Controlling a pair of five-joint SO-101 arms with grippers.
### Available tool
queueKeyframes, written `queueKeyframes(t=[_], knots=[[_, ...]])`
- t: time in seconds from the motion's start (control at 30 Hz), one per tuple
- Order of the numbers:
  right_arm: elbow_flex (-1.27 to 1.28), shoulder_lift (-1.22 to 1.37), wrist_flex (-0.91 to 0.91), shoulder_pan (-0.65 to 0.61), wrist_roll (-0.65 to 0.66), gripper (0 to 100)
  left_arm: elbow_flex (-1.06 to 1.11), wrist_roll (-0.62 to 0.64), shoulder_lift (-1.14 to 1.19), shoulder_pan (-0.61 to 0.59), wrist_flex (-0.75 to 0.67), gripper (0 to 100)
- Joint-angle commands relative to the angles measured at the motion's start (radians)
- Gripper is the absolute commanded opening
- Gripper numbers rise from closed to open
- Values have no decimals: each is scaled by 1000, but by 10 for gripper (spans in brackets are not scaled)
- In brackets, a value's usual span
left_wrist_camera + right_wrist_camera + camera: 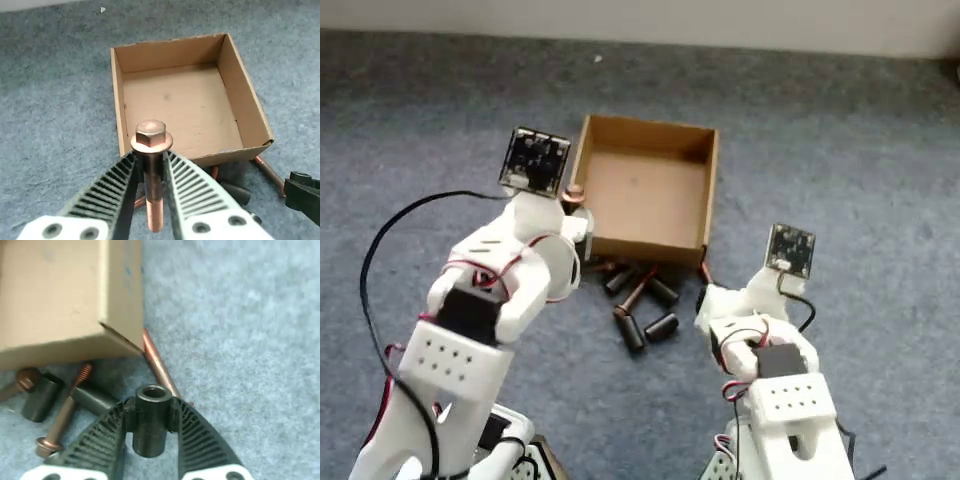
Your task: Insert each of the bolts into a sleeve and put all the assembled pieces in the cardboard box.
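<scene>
1. The left gripper (151, 167) is clamped on a copper-coloured hex-head metal bolt (151, 141). It holds the bolt upright, head up, just outside the left wall of the box.
2. An open-topped square brown cardboard box (645, 190) sits on the grey carpet (840, 160) between the two arms.
3. Just in front of the box's near wall lie loose copper bolts (638, 290) and short black cylindrical sleeves (661, 327), bunched together.
4. The right gripper (151, 410) grips one black sleeve (150, 435) upright with its bore facing up, near the box's near right corner. A long copper bolt (157, 362) lies against that corner.
</scene>
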Motion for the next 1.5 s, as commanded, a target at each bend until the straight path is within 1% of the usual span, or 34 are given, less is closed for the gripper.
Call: queueKeyframes(t=[0.0,0.1,0.23,0.33,0.47,0.53,0.67,0.9,1.03,1.13,1.2,1.33,1.47], knots=[[-58,-191,85,-5,28,4,-5,-8,-88,-7,-14,5],[-58,-321,137,-44,74,4,-5,-2,-134,-5,-14,5],[-47,-467,153,-74,124,4,27,-2,-193,-4,-18,5],[-16,-565,153,-101,180,4,76,-8,-263,33,-20,5],[42,-700,153,-165,253,4,128,-6,-398,70,-20,5],[67,-711,153,-193,279,4,139,-3,-467,71,-20,5],[79,-696,150,-236,282,4,140,-2,-564,71,-18,5],[79,-696,145,-363,284,4,140,-2,-659,71,-20,5],[79,-705,134,-410,285,4,140,2,-711,71,-21,5],[79,-707,85,-441,285,4,160,52,-768,67,-25,5],[79,-707,54,-469,285,4,202,80,-820,64,-68,5],[82,-707,7,-512,285,4,318,87,-921,64,-210,5],[87,-707,-31,-513,285,4,380,91,-900,71,-305,5]])
